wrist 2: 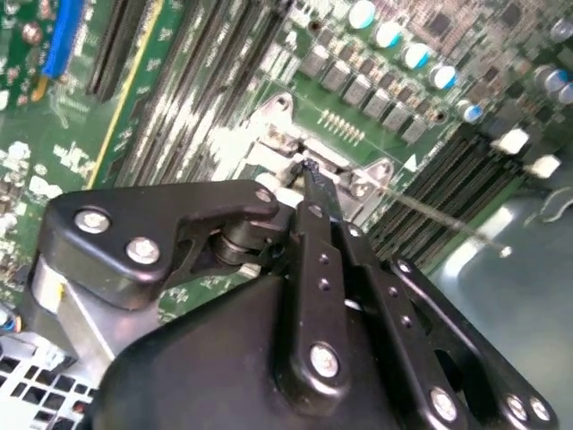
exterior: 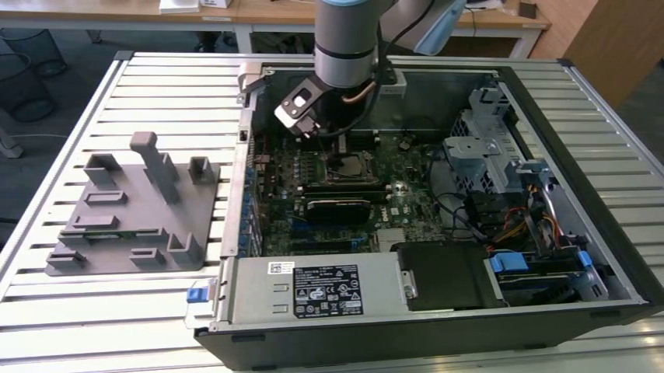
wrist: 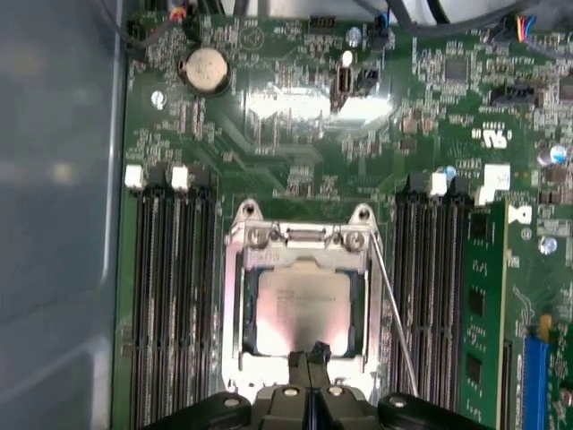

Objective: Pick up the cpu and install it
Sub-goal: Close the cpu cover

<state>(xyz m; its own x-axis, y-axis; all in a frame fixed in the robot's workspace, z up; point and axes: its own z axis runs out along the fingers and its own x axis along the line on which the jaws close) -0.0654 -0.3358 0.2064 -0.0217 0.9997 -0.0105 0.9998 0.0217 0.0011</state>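
Where the arm (exterior: 347,39) reaches down into the open case (exterior: 311,346), the gripper (exterior: 334,155) hangs right over the socket (exterior: 347,167) in the middle of the board (exterior: 410,198). Seen in the first wrist view, the cpu (wrist: 304,300) lies flat inside the socket, its silvery top showing through the opening of the metal frame (wrist: 235,296) that surrounds it. The gripper is closed on nothing. Its two halves meet with no more than a thin line between them. It sits at one edge of the cpu, over the frame's rim, though whether it touches the metal cannot be told. In the second wrist view the closed gripper points down at the socket's frame. A thin lever (wrist: 392,313) runs slantwise just beside the socket. Banks of dark memory slots (wrist: 170,296) flank the socket on two sides, and a green memory stick (wrist: 483,313) stands in a slot beyond one bank. A round battery (wrist: 204,70) sits on the board well away from the socket. Outside the case, on the exterior view's left of the socket, a grey fixture (exterior: 135,217) rests on the slatted bench (exterior: 155,85) — well apart from the gripper.
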